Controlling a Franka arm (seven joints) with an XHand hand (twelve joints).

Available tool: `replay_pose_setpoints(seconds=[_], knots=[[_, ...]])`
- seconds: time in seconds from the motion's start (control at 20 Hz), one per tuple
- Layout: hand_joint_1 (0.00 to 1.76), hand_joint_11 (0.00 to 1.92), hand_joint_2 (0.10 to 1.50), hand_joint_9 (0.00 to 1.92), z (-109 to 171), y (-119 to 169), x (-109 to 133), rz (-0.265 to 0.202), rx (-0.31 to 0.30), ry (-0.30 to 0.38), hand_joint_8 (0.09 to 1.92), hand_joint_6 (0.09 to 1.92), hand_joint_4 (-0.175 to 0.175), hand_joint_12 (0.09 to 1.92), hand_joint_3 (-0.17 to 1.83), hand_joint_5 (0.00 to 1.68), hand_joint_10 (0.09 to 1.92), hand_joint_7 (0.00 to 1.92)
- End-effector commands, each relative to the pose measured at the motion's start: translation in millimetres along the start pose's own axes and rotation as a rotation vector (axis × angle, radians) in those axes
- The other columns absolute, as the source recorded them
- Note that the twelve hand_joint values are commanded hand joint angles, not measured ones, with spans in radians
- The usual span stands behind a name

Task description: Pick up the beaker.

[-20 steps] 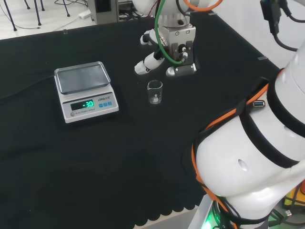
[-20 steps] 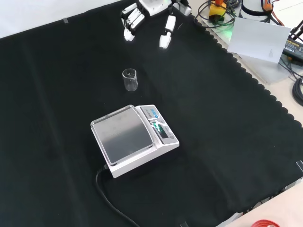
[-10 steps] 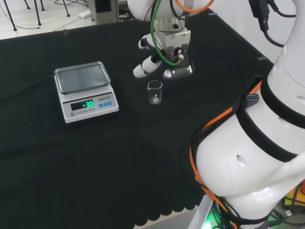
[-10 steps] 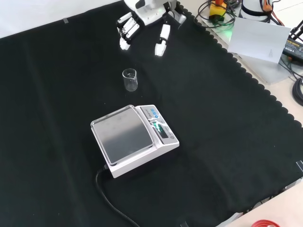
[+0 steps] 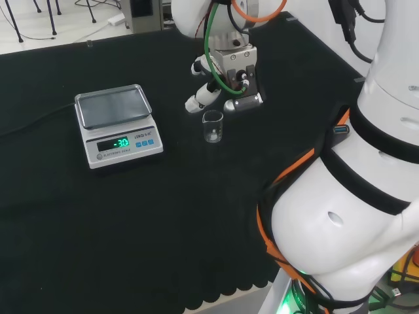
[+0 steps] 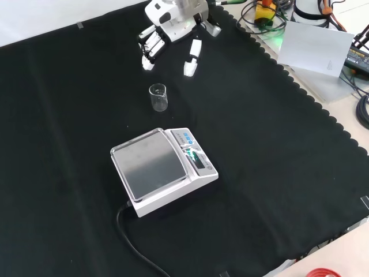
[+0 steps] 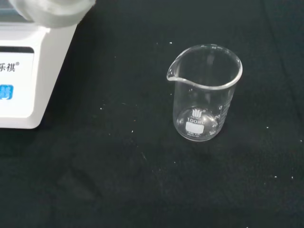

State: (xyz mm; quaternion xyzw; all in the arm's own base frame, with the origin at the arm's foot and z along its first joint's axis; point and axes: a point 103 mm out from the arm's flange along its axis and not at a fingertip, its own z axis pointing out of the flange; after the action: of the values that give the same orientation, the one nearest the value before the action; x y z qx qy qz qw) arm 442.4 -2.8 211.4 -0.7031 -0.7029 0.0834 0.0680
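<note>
Beaker (image 7: 205,92) clear glass, cylindrical, spouted, upright

The white arm reaches out over the bench from its base, its big links bulking at the head view's right. The hand (image 5: 229,78) hangs at its end, fingers (image 6: 149,47) and thumb spread apart, pointing downward and holding nothing.

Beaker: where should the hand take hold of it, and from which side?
Probably round the straight glass wall, at mid-height, below the flared rim. The beaker stands upright and alone on the cloth, spout turned toward the scale, as the wrist view shows. The open hand hangs beyond it, higher in the front view, so coming in from that side, away from scale and spout, looks simplest.
</note>
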Motion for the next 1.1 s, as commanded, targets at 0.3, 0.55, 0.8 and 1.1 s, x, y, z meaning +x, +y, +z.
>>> replay_pose_setpoints(seconds=[0.3, 0.55, 0.8, 1.1], knots=[[0.78, 0.0, 0.75, 0.38, 45.6, 21.2, -22.7, 0.02, 0.083, -0.003, 0.7, 0.31, -0.063, 1.43, 0.48, 0.39, 0.81, 0.28], [0.78, 0.0, 0.75, 0.38, 61.2, 26.8, -27.8, 0.015, 0.104, 0.016, 0.7, 0.32, -0.064, 1.43, 0.48, 0.39, 0.81, 0.28], [0.78, 0.0, 0.75, 0.38, 65.3, 25.1, -25.4, 0.001, 0.104, 0.016, 0.7, 0.32, -0.064, 1.43, 0.48, 0.39, 0.81, 0.28], [0.72, 0.0, 0.71, 0.29, 73.0, 25.2, -28.5, -0.008, 0.195, 0.02, 0.69, 0.3, -0.059, 1.38, 0.44, 0.32, 0.82, 0.19]])
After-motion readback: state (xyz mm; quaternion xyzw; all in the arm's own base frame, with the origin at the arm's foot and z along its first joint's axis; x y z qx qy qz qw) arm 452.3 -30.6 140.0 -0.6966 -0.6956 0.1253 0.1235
